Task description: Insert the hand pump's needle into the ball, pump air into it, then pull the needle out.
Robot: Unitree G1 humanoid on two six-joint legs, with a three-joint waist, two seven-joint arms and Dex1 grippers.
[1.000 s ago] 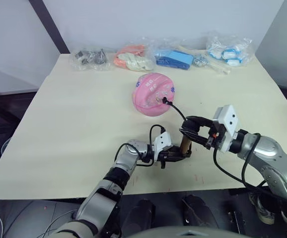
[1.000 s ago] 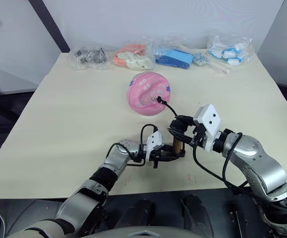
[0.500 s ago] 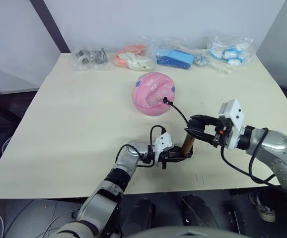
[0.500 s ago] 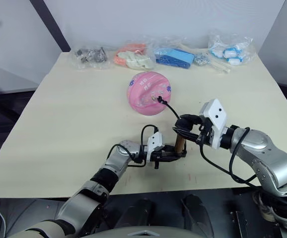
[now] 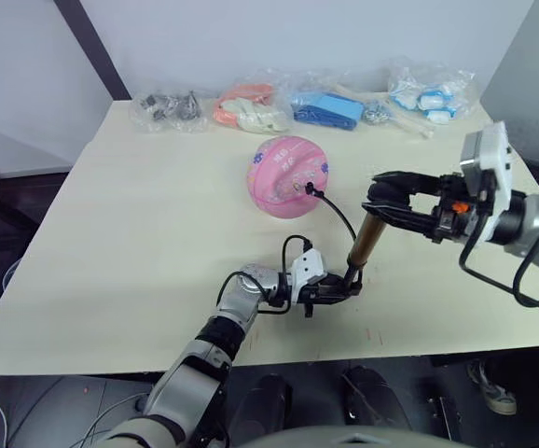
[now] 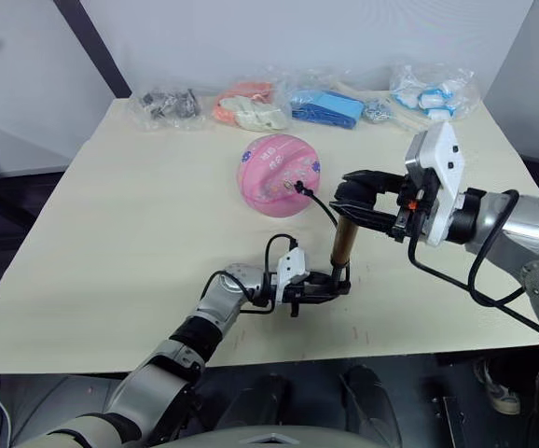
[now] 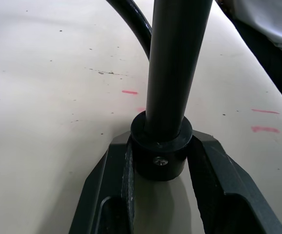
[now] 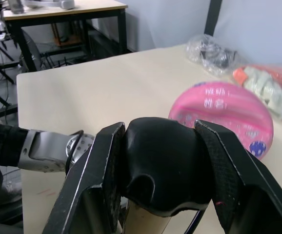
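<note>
Now the needle sits in the ball, mid-table. The left gripper squeezes the pump's base at six o'clock; the right gripper clamps its raised handle. Pumping is underway; pulling out remains.

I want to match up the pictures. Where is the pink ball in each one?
Left eye view: the ball sits on the table's middle, in front of the bags.
Right eye view: the ball is in the same spot.
Left wrist view: not in it.
Right wrist view: the ball lies beyond the right gripper.
Shared landmark: the orange bag behind the ball, seen in the right wrist view too.
</note>
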